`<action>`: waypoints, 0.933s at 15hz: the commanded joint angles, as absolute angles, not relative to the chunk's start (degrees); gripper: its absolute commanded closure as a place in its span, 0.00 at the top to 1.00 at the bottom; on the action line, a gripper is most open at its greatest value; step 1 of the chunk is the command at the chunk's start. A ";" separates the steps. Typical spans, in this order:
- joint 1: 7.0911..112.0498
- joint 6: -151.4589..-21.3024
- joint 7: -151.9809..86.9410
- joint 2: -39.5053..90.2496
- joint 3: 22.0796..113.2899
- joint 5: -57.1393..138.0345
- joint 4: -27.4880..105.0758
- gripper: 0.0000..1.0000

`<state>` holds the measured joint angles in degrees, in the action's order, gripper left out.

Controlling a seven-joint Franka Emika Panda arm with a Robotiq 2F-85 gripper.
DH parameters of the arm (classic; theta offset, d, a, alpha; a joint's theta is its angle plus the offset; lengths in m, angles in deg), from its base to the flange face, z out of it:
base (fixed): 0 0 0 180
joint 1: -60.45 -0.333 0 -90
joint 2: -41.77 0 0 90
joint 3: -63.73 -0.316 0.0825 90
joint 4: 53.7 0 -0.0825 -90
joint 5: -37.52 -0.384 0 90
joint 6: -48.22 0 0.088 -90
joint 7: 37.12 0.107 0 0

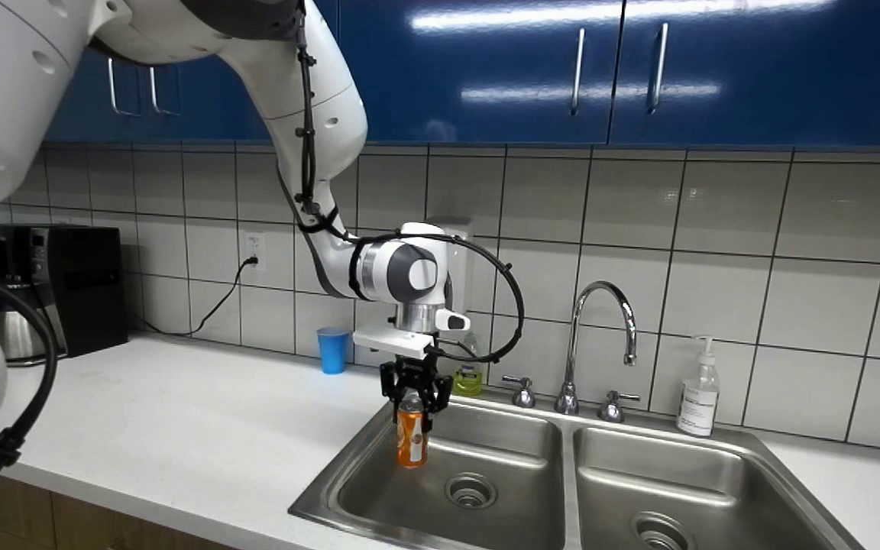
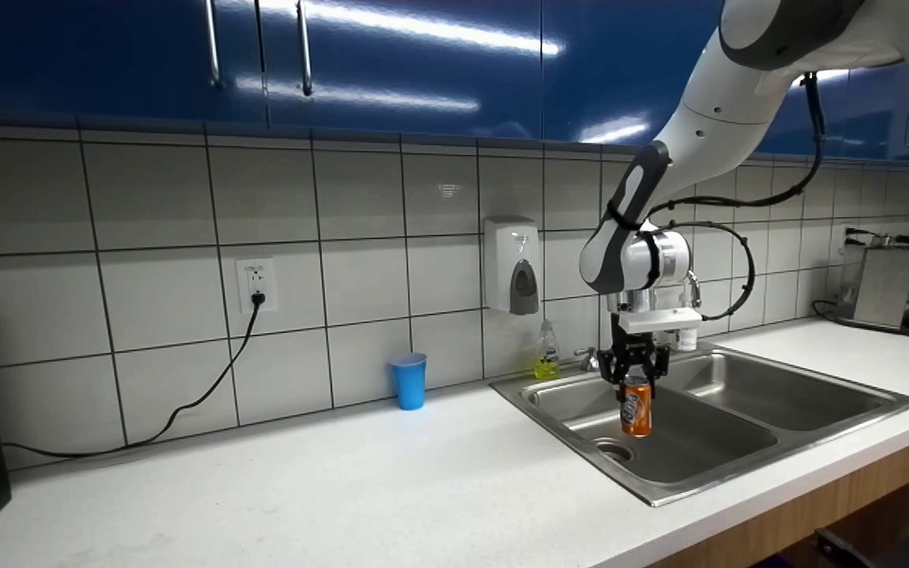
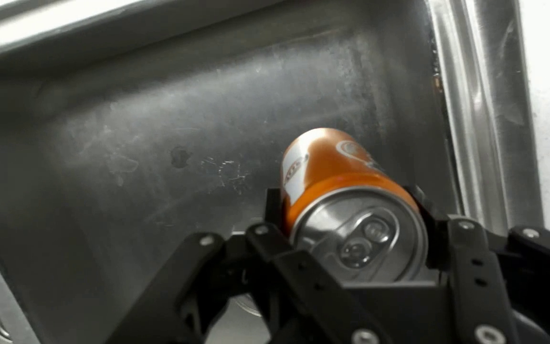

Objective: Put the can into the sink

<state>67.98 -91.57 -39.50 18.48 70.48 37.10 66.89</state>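
The can (image 1: 412, 447) is orange with a silver top. It also shows in an exterior view (image 2: 635, 414) and in the wrist view (image 3: 332, 165). My gripper (image 1: 414, 416) points down, with its fingers on both sides of the can near its top. The wrist view shows the gripper (image 3: 351, 210) closed against the can's sides. The can is upright, within the outline of the basin nearer the blue cup, in the steel sink (image 1: 570, 473). The sink's rim (image 3: 494, 119) lies to the right in the wrist view. The gap between can bottom and basin floor is hard to judge.
A chrome faucet (image 1: 574, 344) with two handles stands behind the basins. A dish soap bottle (image 2: 547, 355) is at the sink's back corner and a pump bottle (image 1: 698, 397) at the back. A blue cup (image 2: 409, 381) stands on the white counter (image 2: 328, 481) by the wall.
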 commanded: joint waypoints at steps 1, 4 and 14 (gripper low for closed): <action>70.41 -94.80 -40.27 17.18 70.95 35.82 67.24 0.38; 71.84 -97.37 -40.35 14.20 70.87 34.86 66.26 0.38; 73.91 -101.46 -40.13 4.43 70.16 32.92 61.48 0.38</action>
<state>72.52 -101.35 -39.55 6.14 71.23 33.94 63.83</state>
